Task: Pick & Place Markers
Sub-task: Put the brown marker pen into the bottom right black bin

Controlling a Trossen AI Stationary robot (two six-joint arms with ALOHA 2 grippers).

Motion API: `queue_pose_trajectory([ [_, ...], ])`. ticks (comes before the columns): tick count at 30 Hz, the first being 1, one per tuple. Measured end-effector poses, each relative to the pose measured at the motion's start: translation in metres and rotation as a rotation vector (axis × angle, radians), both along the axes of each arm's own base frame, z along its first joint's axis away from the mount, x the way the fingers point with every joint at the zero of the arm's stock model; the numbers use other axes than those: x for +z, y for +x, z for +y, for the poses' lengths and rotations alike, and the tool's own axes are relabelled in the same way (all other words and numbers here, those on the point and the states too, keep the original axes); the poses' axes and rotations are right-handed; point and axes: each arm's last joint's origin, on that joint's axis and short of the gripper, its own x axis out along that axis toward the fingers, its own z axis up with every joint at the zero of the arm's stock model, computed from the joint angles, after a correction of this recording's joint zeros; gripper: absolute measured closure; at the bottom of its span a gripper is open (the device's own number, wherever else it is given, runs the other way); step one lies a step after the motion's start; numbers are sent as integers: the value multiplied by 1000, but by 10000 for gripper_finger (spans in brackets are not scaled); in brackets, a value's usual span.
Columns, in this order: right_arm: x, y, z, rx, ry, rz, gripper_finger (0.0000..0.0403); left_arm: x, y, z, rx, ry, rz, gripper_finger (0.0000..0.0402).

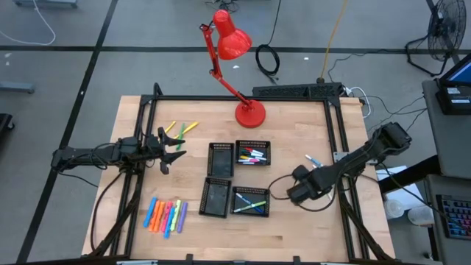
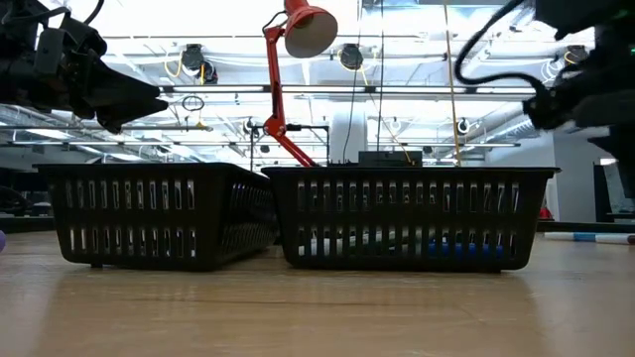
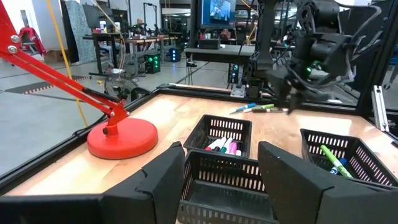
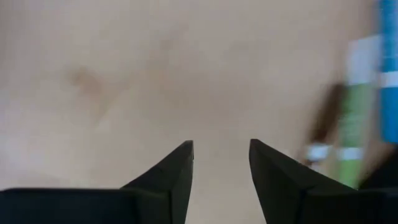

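Observation:
Markers lie in three groups on the table: yellow-green ones point(image 1: 180, 129) at the far left, a row of neon ones point(image 1: 165, 216) at the near left, and a blue and a green one point(image 1: 314, 160) point(image 3: 255, 107) right of the trays. More markers fill the far right tray point(image 1: 252, 154) and the near right tray point(image 1: 250, 200). My left gripper point(image 1: 175, 153) point(image 3: 221, 168) is open, above the table left of the trays. My right gripper point(image 1: 296, 190) point(image 4: 221, 162) is open, pointing down at bare wood just right of the near right tray, with the green and blue markers point(image 4: 357, 118) beside it.
Four black mesh trays stand in a two-by-two block at mid table; the two left ones point(image 1: 221, 158) point(image 1: 215, 197) hold no markers. A red desk lamp point(image 1: 249, 112) stands on its base at the far edge. A black frame point(image 1: 335, 125) borders the table.

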Motion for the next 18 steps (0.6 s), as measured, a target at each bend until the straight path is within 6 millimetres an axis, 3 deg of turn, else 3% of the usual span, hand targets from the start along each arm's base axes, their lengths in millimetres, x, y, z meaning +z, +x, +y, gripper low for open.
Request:
queue_pose_trajectory([
  [5,7,-16,-12,-122,-133,48,270,0,0,0,0,0,0,192],
  [10,-5,-32,-21,-186,-76,151,277,0,0,0,0,0,0,192],
  [14,-20,-46,-32,-300,-143,216,282,0,0,0,0,0,-1,192],
  [18,-20,-44,-39,-336,-194,184,288,0,0,0,0,0,-1,192],
])
